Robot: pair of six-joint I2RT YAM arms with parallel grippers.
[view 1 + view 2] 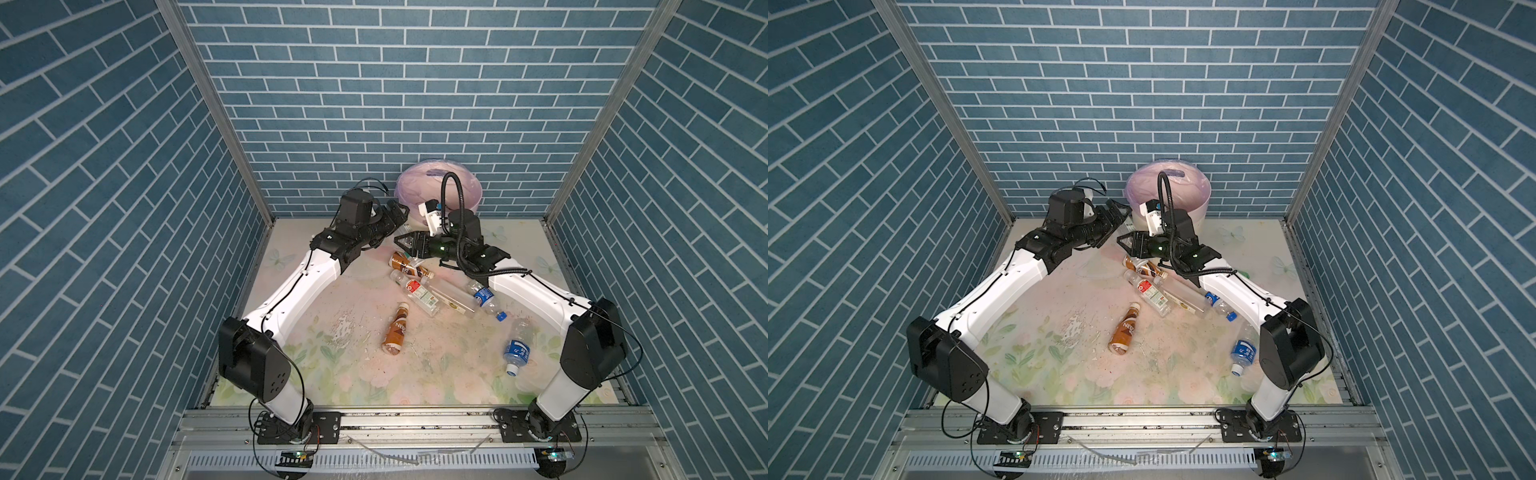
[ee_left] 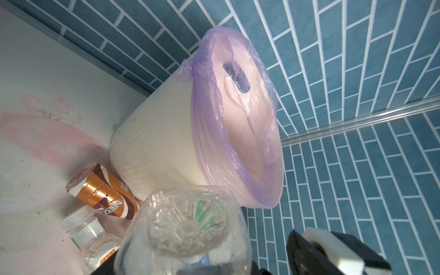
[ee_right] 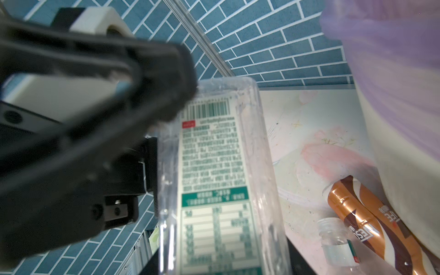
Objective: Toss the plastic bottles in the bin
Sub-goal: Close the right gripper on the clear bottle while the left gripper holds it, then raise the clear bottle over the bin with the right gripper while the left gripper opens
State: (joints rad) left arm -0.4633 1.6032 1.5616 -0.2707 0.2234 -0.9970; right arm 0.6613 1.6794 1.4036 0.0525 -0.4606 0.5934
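The clear bottle (image 3: 214,154) has flat sides and a green-and-white label. The label carries a barcode, a small red patch and a table of fine print. All of it is seen reversed through the plastic and is too blurred to read. In the left wrist view the bottle's moulded base faces the camera.

In both top views the clear bottle hangs above the tabletop (image 1: 332,365). It is just outside the bin (image 1: 1198,208), at about 7 o'clock from it. The bin is cream-white with a lilac bag liner and stands at 12 o'clock on the tabletop.

A brown bottle (image 2: 104,195) lies against the foot of the bin, and the letters "NESC" can be read on it. A second brown bottle (image 1: 397,334), marked "NES", lies near the middle of the tabletop. At about 4 o'clock from it lies a blue-labelled bottle (image 1: 517,349). A red-and-white-labelled bottle (image 1: 417,293) lies in the heap at its 12 o'clock.

Both arms reach from the near edge with elbows out and forearms converging in front of the bin. The left gripper (image 1: 401,212) and the right gripper (image 1: 401,243) meet almost tip to tip. The clear bottle lies between the fingers of each, base end toward the left gripper. The right pair is pressing on it and the left pair, opening wide, stands clear.
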